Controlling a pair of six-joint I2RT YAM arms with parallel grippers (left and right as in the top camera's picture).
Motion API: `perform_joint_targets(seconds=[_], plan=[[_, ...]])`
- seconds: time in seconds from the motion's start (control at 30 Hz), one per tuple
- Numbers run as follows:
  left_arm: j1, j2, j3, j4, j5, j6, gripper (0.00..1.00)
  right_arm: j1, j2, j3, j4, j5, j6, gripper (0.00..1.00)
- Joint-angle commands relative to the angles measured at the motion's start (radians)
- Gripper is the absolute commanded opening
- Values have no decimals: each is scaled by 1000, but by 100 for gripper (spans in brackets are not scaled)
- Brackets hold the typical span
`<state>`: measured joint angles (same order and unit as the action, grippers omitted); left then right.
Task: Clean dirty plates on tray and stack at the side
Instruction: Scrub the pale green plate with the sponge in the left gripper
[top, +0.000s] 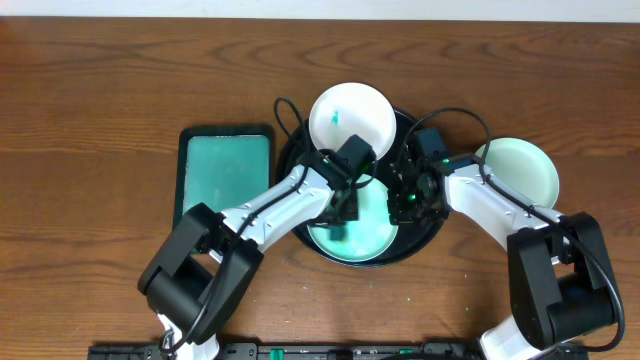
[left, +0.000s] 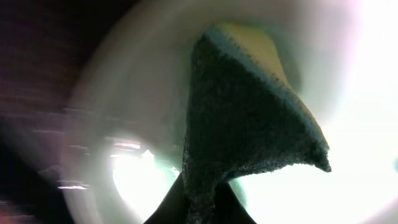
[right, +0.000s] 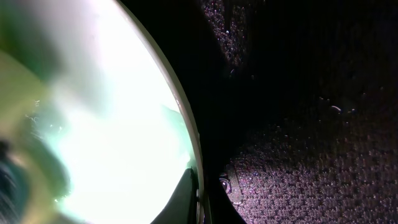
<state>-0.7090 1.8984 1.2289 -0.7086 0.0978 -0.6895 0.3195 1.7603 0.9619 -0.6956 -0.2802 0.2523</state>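
Observation:
The round black tray (top: 432, 232) holds a pale teal plate (top: 365, 240) at its front. A white plate (top: 350, 118) with a teal smear rests on the tray's far rim. A third pale plate (top: 522, 170) lies on the table to the right of the tray. My left gripper (top: 345, 208) is shut on a dark sponge (left: 249, 124) and presses it down on the teal plate (left: 348, 193). My right gripper (top: 408, 203) is shut on that plate's right rim; in the right wrist view its fingers (right: 200, 194) pinch the rim of the plate (right: 112, 124) over the tray (right: 311, 155).
A rectangular teal tray with a black edge (top: 225, 175) lies on the wooden table left of the round tray. Both arms cross over the round tray from the front edge of the table.

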Motion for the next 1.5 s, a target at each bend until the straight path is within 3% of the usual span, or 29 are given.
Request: perform_joint_targets(seconds=[0.0, 0.13, 0.23, 0.33, 0.47, 0.57, 1.0, 1.17, 1.47], plan=[[55, 52, -15, -61, -369, 116, 7, 23, 37, -18, -18, 29, -6, 1], [72, 52, -9, -65, -428, 184, 7, 23, 37, -18, -18, 29, -6, 1], [73, 52, -9, -49, -357, 184, 7, 23, 37, -18, -18, 29, -6, 1], [69, 53, -18, 16, -85, 183, 7, 23, 37, -18, -19, 37, -6, 1], [35, 63, -53, 208, 386, 118, 7, 23, 37, -18, -24, 43, -6, 1], [-12, 70, -53, 258, 433, 97, 7, 23, 37, -18, -26, 43, -6, 1], [-80, 84, -54, 167, 415, 69, 7, 23, 37, -18, -39, 43, -6, 1], [-60, 77, -52, -11, 87, -76, 7, 23, 37, -18, -39, 43, -6, 1], [-22, 19, 18, -192, -312, -82, 7, 23, 37, -18, -38, 43, -6, 1]])
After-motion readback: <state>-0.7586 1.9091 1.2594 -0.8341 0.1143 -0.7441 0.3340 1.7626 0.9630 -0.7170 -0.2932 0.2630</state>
